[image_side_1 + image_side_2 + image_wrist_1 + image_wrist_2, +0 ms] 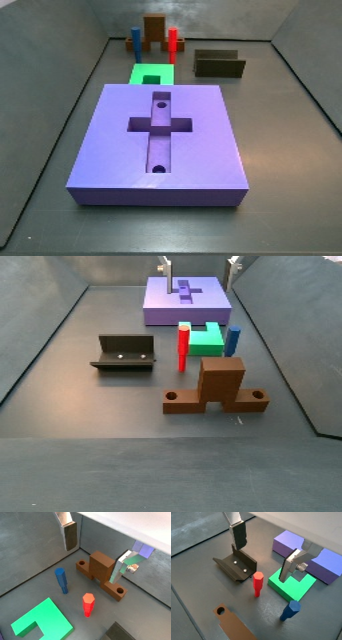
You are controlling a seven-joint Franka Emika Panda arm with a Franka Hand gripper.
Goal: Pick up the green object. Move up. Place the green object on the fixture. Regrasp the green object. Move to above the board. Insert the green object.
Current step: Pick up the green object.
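The green object lies flat on the grey floor against the near edge of the purple board. It also shows in the side views as a notched green piece and in a wrist view. The dark fixture stands apart from it on the floor. My gripper hangs high above them, open, with nothing between its silver fingers. Only the fingertips show at the upper edge of a side view.
A red peg and a blue peg stand upright beside the green object. A taller orange-brown block on a base with holes stands behind them. Grey walls enclose the floor.
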